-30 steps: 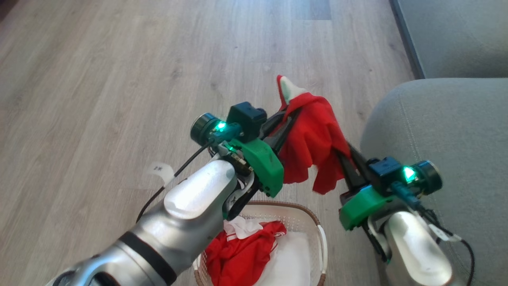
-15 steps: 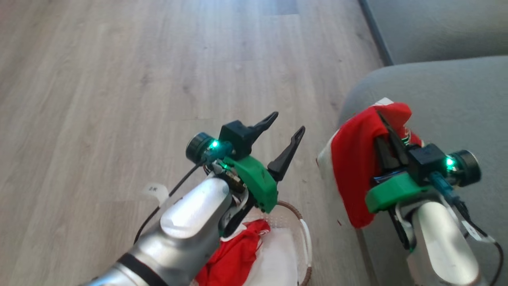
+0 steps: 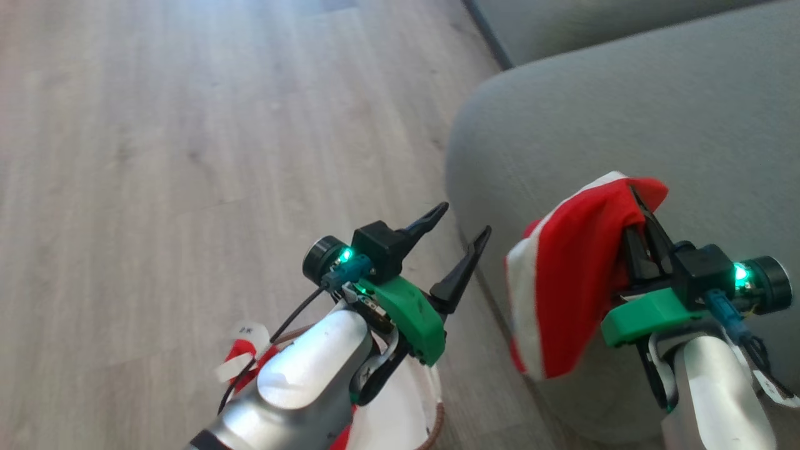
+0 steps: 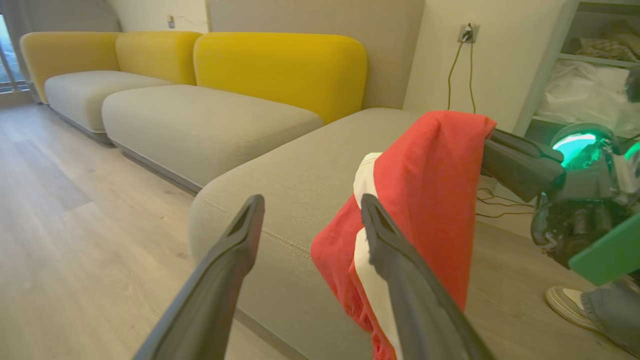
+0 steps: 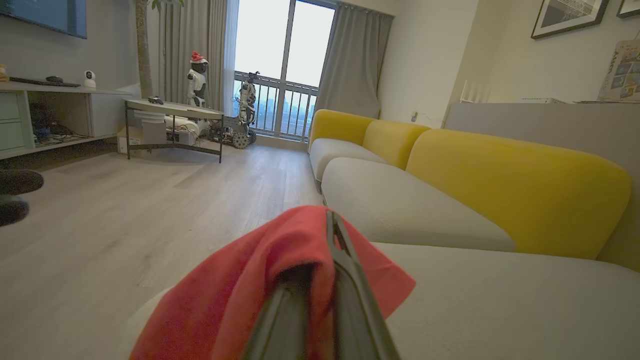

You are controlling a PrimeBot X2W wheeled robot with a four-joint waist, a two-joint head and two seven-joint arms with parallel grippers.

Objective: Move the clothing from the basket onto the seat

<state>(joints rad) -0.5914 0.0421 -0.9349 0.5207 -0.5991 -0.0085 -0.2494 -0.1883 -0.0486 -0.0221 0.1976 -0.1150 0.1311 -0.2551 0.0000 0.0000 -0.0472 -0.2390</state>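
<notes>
A red garment with white bands, part of the clothing (image 3: 575, 275), hangs from my right gripper (image 3: 634, 190), which is shut on it above the front edge of the grey-green seat (image 3: 625, 112). The right wrist view has the fabric (image 5: 240, 290) draped over the closed fingers (image 5: 332, 260), with the seat (image 5: 500, 300) beyond. My left gripper (image 3: 464, 222) stands open and empty to the left of the garment, above the floor beside the seat. Its two fingers (image 4: 240, 240) are not around the hanging garment (image 4: 425, 200). The basket (image 3: 434, 412) sits at the bottom edge, mostly hidden under my left arm, with more red clothing (image 3: 240, 362) at its left.
Pale wood floor (image 3: 156, 156) spreads to the left. More grey seats with yellow backrests (image 4: 280, 70) continue along the wall. A person's shoe (image 4: 570, 305) stands on the floor to the right of the seat. A low table (image 5: 172, 112) and shelving (image 5: 50, 115) stand far across the room.
My left gripper has opened and let go of the red garment. The right gripper has carried the garment rightward to the seat's edge. The head camera has turned right.
</notes>
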